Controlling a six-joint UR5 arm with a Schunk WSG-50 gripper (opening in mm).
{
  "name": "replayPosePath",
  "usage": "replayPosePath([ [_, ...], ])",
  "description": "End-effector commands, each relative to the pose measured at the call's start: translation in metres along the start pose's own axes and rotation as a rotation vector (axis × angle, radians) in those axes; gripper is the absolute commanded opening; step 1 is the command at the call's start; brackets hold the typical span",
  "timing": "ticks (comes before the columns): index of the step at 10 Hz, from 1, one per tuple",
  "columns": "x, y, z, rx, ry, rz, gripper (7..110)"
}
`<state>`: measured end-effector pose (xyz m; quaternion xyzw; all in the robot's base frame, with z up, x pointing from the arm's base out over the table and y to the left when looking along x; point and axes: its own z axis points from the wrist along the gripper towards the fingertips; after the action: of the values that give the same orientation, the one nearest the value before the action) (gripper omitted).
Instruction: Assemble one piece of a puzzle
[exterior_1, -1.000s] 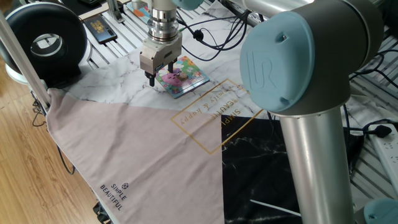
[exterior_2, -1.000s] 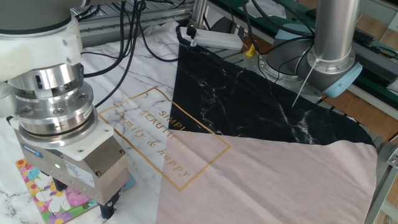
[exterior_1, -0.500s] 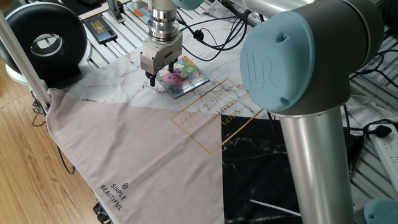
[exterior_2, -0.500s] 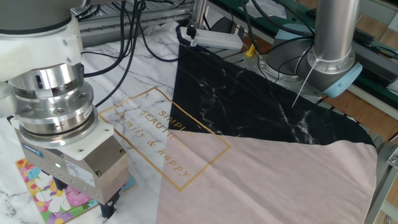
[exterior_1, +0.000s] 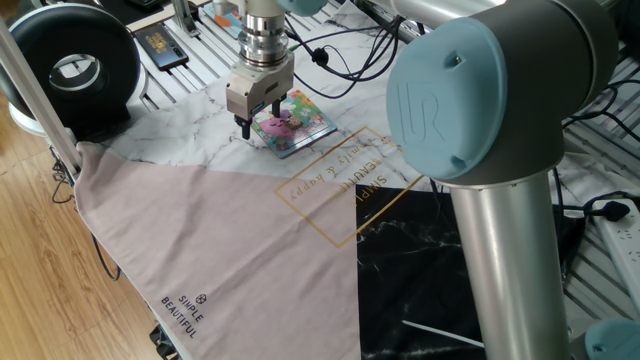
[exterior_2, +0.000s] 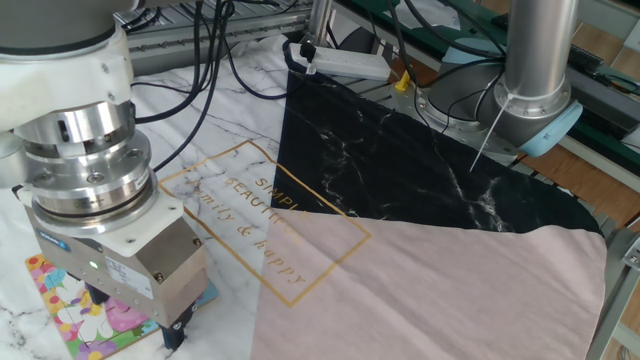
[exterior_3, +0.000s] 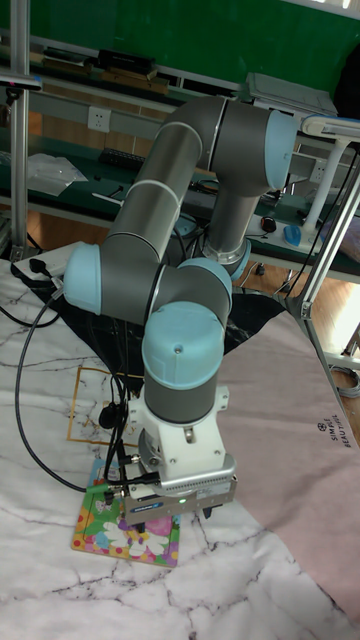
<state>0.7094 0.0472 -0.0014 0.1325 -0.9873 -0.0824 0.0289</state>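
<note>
Your puzzle (exterior_1: 291, 122) lies flat on the white marbled part of the cloth (exterior_1: 200, 250), just beside the gold-lettered frame; being square, it has no long axis, and in one fixed view it sits turned like a diamond, one corner toward the pink part of the cloth. The gripper (exterior_1: 252, 127) stands vertical at the board's edge, fingers pointing straight down, tips at or just above the surface; you cannot tell from any view whether they touch. In one fixed view the dark fingers (exterior_1: 242, 126) show a wide gap, but whether they hold anything cannot be made out. The piece is not discernible in any view: if present, it is hidden by the gripper body or too small to resolve. In the other fixed view the gripper (exterior_2: 135, 330) covers much of the puzzle (exterior_2: 70, 305), and the frame edge cuts the board off. In the tall fixed view the gripper (exterior_3: 190, 510) hides the puzzle's (exterior_3: 120, 530) right side.
</note>
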Motion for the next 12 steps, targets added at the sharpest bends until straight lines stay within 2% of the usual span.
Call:
replayPosePath([
  [1,-0.001,0.001,-0.001,-0.01,-0.007,0.0,88],
  [7,-0.006,0.004,-0.007,0.002,-0.006,0.006,88],
  [9,-0.001,0.006,-0.01,0.001,0.011,0.022,88],
  [10,0.001,0.011,-0.009,-0.024,0.016,0.033,88],
  [12,0.002,0.014,-0.007,-0.039,0.019,0.041,88],
])
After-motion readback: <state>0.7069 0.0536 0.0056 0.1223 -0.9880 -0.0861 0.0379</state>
